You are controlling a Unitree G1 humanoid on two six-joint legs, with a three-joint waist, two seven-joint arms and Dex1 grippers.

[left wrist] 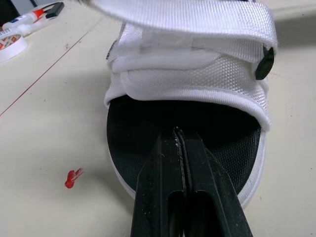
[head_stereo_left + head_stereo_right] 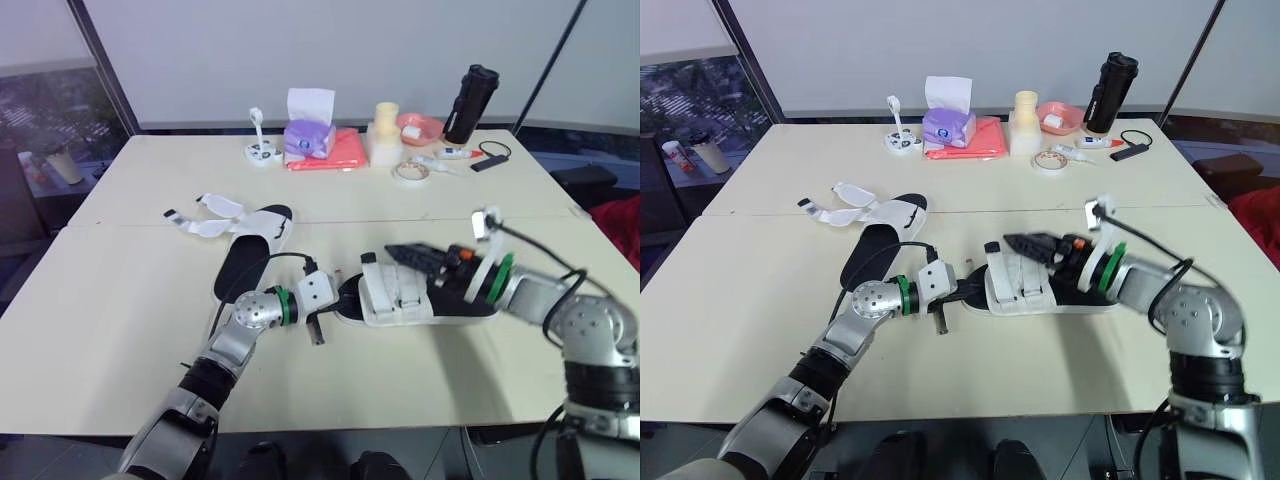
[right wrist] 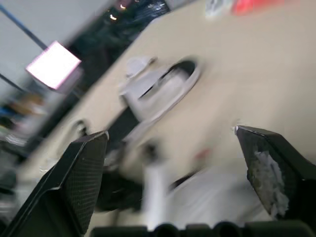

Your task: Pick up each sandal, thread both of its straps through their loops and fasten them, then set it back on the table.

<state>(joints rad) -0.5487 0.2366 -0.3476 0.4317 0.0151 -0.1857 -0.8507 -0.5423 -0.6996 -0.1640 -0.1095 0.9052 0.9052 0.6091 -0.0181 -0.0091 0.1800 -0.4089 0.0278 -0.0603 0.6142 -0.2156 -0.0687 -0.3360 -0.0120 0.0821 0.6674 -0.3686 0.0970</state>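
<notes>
Near sandal [image 2: 415, 297] lies flat on the table [image 2: 110, 310], front centre, between the two arms. It has a black footbed, a white sole rim and a white mesh upper with wide white straps [image 1: 197, 19] laid across it. There is a black stud [image 1: 265, 63] at one strap side; cannot tell if the straps are fastened.

Left gripper [image 1: 179, 138] has its fingers pressed together. The tips are at the open end of the footbed, nothing visibly between them. Right gripper [image 3: 170, 132] has its fingers spread wide, over the upper of the same sandal and holding nothing.

Second sandal [image 2: 245, 262] is just to the robot's left of the first and farther back, also flat on the table. Its white straps [image 2: 212, 217] are undone and splayed out to the left.

There is a small red mark [image 1: 73, 177] on the table beside the near sandal.

The back edge of the table, well apart from the sandals, holds:
- a purple tissue box [image 2: 308, 138]
- a red cloth [image 2: 340, 152]
- a cream container [image 2: 386, 135]
- a pink bowl [image 2: 420, 127]
- a black bottle [image 2: 470, 103]
- a tape roll [image 2: 410, 172]
- a small black device with a cable [image 2: 488, 163]

Nothing sits between the grippers and the near sandal.
</notes>
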